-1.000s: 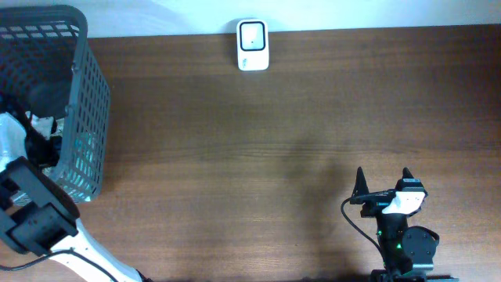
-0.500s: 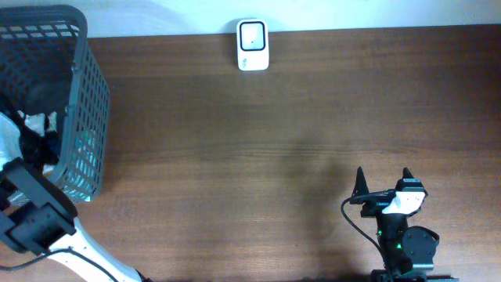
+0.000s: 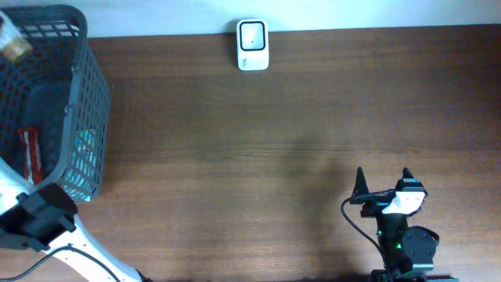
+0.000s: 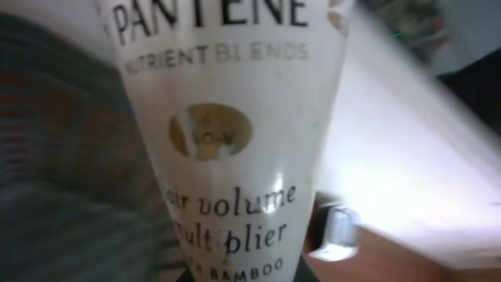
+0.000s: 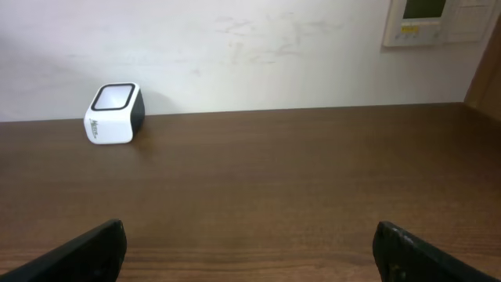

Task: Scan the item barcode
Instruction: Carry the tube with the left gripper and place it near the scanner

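Observation:
A white Pantene tube [image 4: 227, 141] fills the left wrist view, label facing the camera. My left gripper is shut on its lower end, with the jaws hidden under the tube at the bottom edge. In the overhead view only the tube's tan end [image 3: 12, 41] shows, at the top left above the basket [image 3: 78, 94]. The white barcode scanner [image 3: 253, 45] stands at the table's far edge, and the right wrist view has it at the left [image 5: 113, 113]. My right gripper [image 3: 383, 182] rests open near the front right edge with nothing between its fingers [image 5: 250, 254].
The grey mesh basket stands at the left end of the table with a red packet [image 3: 29, 153] and a teal item [image 3: 86, 149] inside. The left arm's base [image 3: 39, 223] sits in front of it. A wall runs behind the scanner.
My left gripper has shut on the tube inside the basket and risen with it; the arm no longer covers the basket's inside. The right arm has not moved.

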